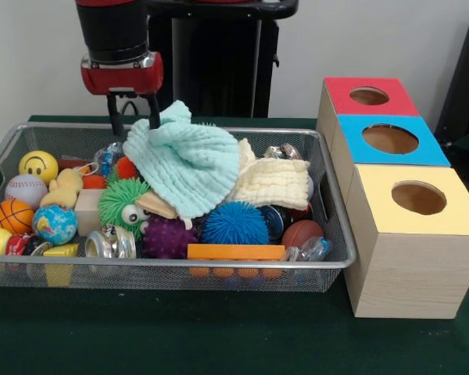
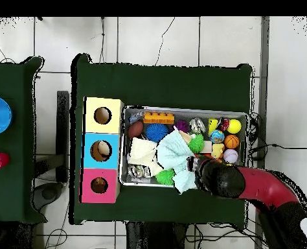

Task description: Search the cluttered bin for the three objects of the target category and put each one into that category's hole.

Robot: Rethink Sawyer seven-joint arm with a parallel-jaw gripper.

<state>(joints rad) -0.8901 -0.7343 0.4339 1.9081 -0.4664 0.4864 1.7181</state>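
The gripper (image 1: 133,116) hangs over the far edge of the bin (image 1: 8,152), and its two fingers pinch a mint cloth (image 1: 189,160) that drapes down over the toys. The duck (image 1: 62,187) lies near the bin's left end in the front view, well apart from the gripper, beside the smiley ball (image 1: 38,165) and the baseball (image 1: 26,190). The red box (image 1: 369,95) with its hole (image 1: 369,95) stands outside the bin's right end, farthest back. The green desk (image 1: 219,336) in front of the bin is bare.
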